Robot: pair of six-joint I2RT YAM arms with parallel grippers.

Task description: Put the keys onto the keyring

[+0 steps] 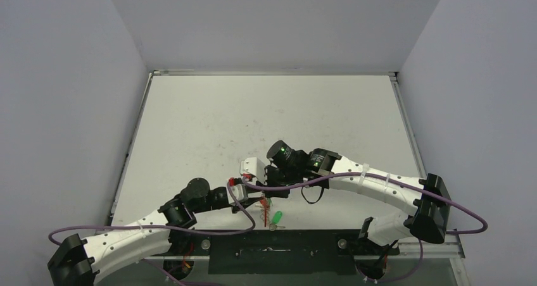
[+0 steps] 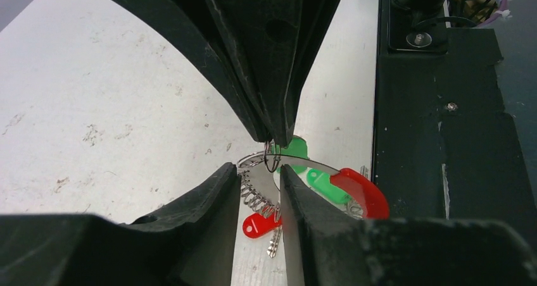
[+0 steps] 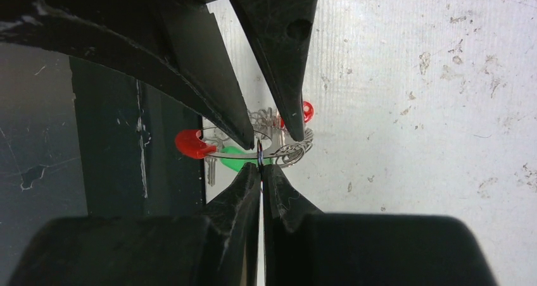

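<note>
The keyring is a silvery coil and band with a red sleeve. Its coiled part runs between the fingers of my left gripper, whose jaws stand apart around it, open. My right gripper comes in from the opposite side, shut on a thin small wire ring right at the keyring's band. Two green-headed keys lie just behind the band. A red-headed key hangs from the coil. From above, both grippers meet over the keyring and a green key.
All of this sits at the table's near edge, over the white tabletop and beside the black base plate. The white tabletop stretches away behind the arms. Purple cables loop along both arms.
</note>
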